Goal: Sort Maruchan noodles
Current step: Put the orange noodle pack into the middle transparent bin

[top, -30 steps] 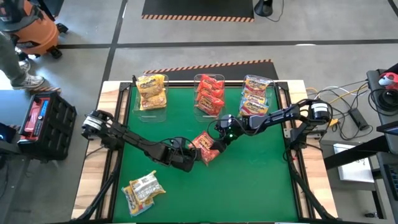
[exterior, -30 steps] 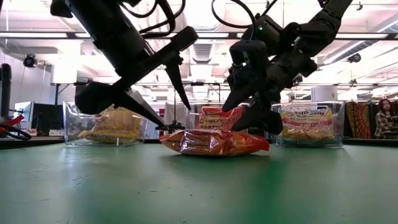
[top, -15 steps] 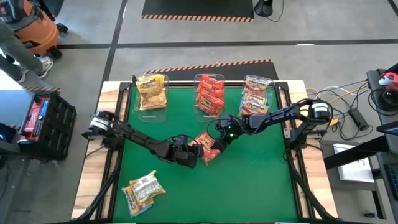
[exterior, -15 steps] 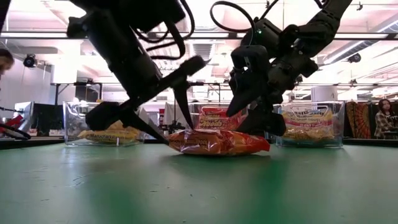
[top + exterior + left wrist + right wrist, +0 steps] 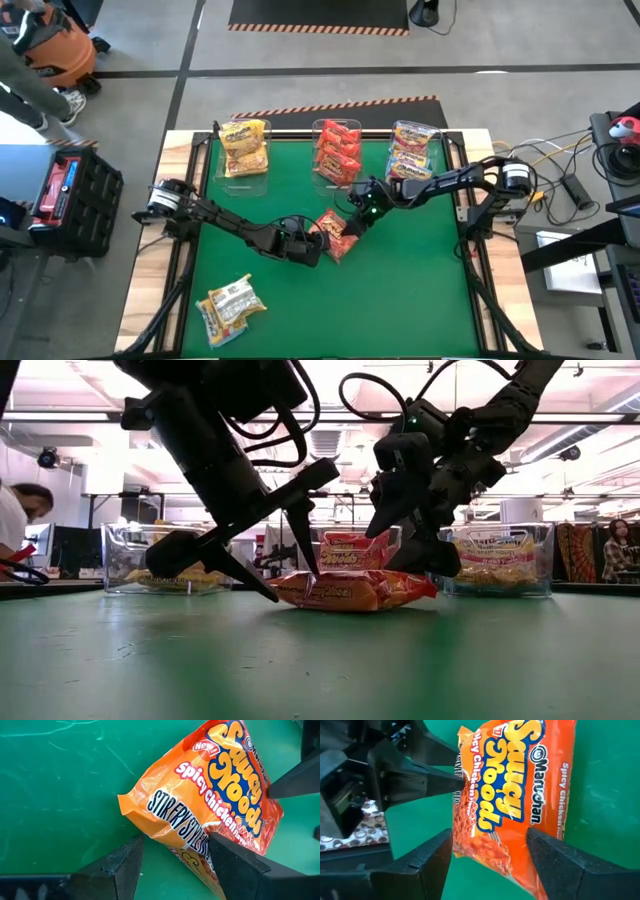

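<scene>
An orange-red Maruchan noodles packet (image 5: pixel 336 236) lies flat on the green mat (image 5: pixel 420 290) at mid-table. My left gripper (image 5: pixel 322 243) stands open at its near-left end, one finger beside the packet and one over it (image 5: pixel 175 845). My right gripper (image 5: pixel 352 215) hovers open over the packet's far-right end, fingers wide on either side (image 5: pixel 490 837). At the far edge stand three clear bins: yellow packets (image 5: pixel 245 148), red packets (image 5: pixel 337 152), pale packets (image 5: pixel 410 155). A pale packet (image 5: pixel 230 305) lies near the front left corner. My left gripper slants down over the packet's left end (image 5: pixel 300 588); one fingertip (image 5: pixel 311 565) reaches its top face, the other (image 5: pixel 262 590) comes down to the mat beside it. Whether either touches the packet, I cannot tell. My right gripper's lower finger (image 5: pixel 420 558) hangs close over the packet's right end (image 5: pixel 425 582); whether it touches, I cannot tell.
The mat's near right half is bare green. Black frame rails (image 5: pixel 470 250) run along the table's sides. A person (image 5: pixel 15 520) shows beyond the table's left, near a black case (image 5: pixel 75 185).
My left gripper has come down and moved right, so its fingers now straddle the packet's left end. My right gripper has drawn back a little toward the far edge. The packet stays flat on the mat.
</scene>
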Tool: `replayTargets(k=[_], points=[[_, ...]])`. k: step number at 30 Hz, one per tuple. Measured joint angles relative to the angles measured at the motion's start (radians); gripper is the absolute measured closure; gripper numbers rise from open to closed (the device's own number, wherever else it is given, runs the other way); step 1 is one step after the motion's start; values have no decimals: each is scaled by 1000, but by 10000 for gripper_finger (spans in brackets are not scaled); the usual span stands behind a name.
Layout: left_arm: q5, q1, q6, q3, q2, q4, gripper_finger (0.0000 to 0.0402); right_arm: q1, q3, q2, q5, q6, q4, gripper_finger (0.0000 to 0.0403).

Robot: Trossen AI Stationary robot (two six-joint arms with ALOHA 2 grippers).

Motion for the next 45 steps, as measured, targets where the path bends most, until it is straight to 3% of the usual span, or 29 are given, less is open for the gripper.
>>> replayTargets(k=[14, 24, 45], points=[[57, -2, 21, -3, 2, -44, 196, -47, -4, -40, -41, -28, -89, 133], [68, 8, 13, -2, 2, -47, 196, -50, -2, -39, -9, -64, -87, 129], [74, 27, 14, -2, 1, -47, 196, -9, -2, 46, -17, -50, 153, 129]])
